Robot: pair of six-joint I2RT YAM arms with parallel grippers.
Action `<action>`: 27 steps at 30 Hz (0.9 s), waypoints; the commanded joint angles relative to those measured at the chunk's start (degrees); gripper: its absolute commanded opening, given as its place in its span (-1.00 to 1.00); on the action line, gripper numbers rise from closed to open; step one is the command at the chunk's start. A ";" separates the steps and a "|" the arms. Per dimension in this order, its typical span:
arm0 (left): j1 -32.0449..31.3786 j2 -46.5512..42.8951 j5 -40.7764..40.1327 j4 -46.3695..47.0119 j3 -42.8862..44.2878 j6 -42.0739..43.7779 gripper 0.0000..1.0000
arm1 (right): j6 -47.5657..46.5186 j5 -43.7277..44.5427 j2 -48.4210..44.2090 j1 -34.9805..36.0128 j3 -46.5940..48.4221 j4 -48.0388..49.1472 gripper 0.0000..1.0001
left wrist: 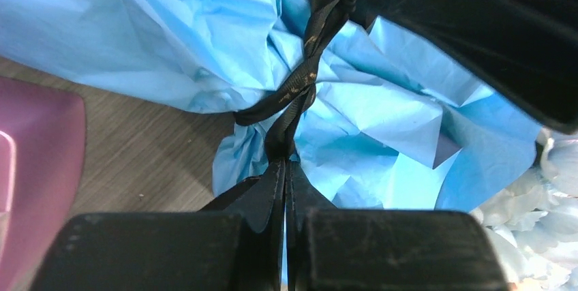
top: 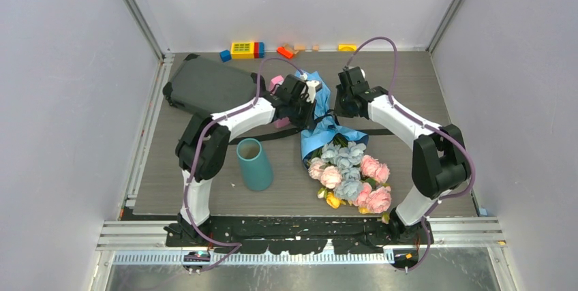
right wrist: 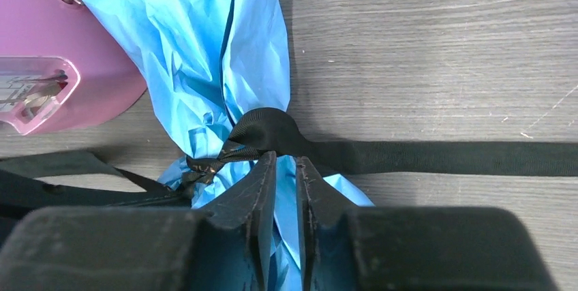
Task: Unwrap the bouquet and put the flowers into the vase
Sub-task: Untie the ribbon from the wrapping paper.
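Note:
The bouquet lies on the table with its pink, pale blue and yellow flowers toward the front. Its blue paper wrap points to the back and is tied with a black ribbon. My left gripper is shut on a twisted strand of that ribbon at the wrap's neck. From the other side, my right gripper is partly open over blue paper just beside the knot. Both grippers meet over the wrap. The teal vase stands upright to the left of the flowers.
A pink metronome sits just left of the wrap, close to both grippers. One long ribbon tail lies flat across the table. A dark grey case fills the back left, and toy blocks line the back edge.

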 commanded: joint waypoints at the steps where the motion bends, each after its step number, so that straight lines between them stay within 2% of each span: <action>1: -0.64 -3.77 -1.33 1.71 -2.04 0.63 -1.00 | 2.87 1.10 -5.24 0.40 0.48 -1.47 -0.50; 8: -0.62 -6.15 -5.86 4.40 -2.88 0.84 -0.73 | 6.38 1.41 -9.04 2.87 -0.41 -3.02 -0.41; 16: -0.66 -7.15 -3.72 6.72 -3.04 0.05 -0.64 | 12.92 0.19 -7.95 3.94 -2.41 0.57 -0.39; 23: -0.63 -6.03 -3.55 6.92 -2.61 0.16 -0.13 | 18.42 0.62 -5.44 3.96 -3.03 4.31 -0.38; 27: -0.64 -5.08 -3.32 7.15 -2.26 -0.07 -0.04 | 20.92 1.50 -4.63 3.96 -3.91 5.92 -0.38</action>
